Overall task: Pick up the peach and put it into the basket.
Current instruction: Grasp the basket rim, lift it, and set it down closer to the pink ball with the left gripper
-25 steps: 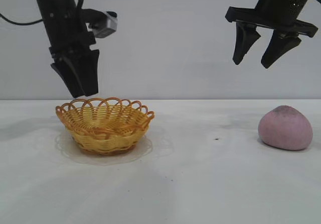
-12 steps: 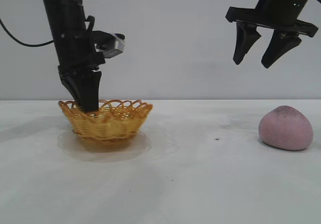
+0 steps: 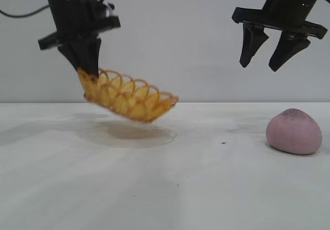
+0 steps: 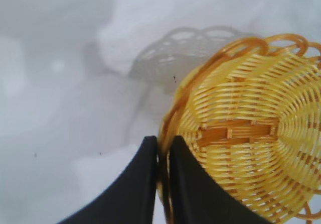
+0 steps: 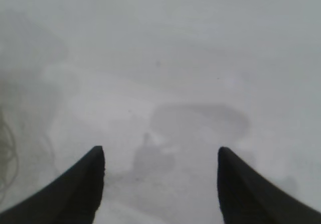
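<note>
The left gripper (image 3: 88,71) is pinched tight on the looped rim of the wicker basket (image 3: 129,97), which hangs off the white table (image 3: 165,189) tilted, its free edge drooping toward 4 o'clock from the grip. In the left wrist view the two fingers (image 4: 133,194) sandwich the rim wall, one inside and one outside. A one-point hold carrying the whole basket suggests it is very light; the weave looks stiff enough to keep its shape, though the thin loops could bend under a hard squeeze.

The right gripper (image 3: 276,54) hangs high with its jaws spread and empty. The peach (image 3: 293,131) sits on the table at about 5 o'clock from it, well apart from the basket. It looks matte, rounded and firm, probably not slippery; a grip across its widest middle, below the darker pointed top, should suit it best.
</note>
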Robot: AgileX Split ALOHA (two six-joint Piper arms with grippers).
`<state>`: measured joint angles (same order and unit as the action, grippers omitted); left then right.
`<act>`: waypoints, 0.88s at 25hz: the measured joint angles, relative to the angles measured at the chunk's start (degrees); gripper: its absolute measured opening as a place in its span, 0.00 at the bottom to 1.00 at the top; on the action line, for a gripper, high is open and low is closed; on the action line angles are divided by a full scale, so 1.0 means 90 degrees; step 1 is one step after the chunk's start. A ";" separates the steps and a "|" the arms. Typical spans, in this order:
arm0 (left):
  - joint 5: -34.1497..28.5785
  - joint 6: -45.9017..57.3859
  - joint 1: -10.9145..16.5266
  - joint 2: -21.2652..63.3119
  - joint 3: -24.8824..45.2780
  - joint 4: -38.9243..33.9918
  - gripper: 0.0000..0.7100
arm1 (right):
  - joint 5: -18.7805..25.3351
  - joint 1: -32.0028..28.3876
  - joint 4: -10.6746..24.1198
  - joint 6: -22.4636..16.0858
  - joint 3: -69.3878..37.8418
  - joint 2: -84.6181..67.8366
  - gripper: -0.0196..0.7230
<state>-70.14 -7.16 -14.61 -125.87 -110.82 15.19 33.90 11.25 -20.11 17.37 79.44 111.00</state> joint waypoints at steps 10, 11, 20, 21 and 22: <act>0.1750 0.0448 -0.0012 0.1769 0.3572 0.1742 0.00 | 0.0000 0.0000 -0.0081 0.0000 0.0000 0.0000 0.64; 0.2129 0.0448 -0.0042 0.1959 0.3908 0.1999 0.00 | 0.0000 0.0000 -0.0081 0.0000 0.0000 0.0000 0.64; 0.4992 0.0397 -0.1065 0.2371 0.5925 0.3574 0.00 | 0.0000 0.0000 -0.0163 -0.0012 0.0000 0.0000 0.64; 0.5236 0.0388 -0.1174 0.2371 0.5969 0.3665 0.00 | -0.0013 0.0000 -0.0175 -0.0012 0.0000 0.0000 0.64; 0.5487 0.0370 -0.1276 0.2371 0.5992 0.3742 0.00 | -0.0013 0.0000 -0.0189 -0.0012 0.0000 0.0000 0.64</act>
<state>-20.76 -3.83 -26.09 -104.53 -56.89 48.86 33.78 11.25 -21.81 17.26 79.44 111.00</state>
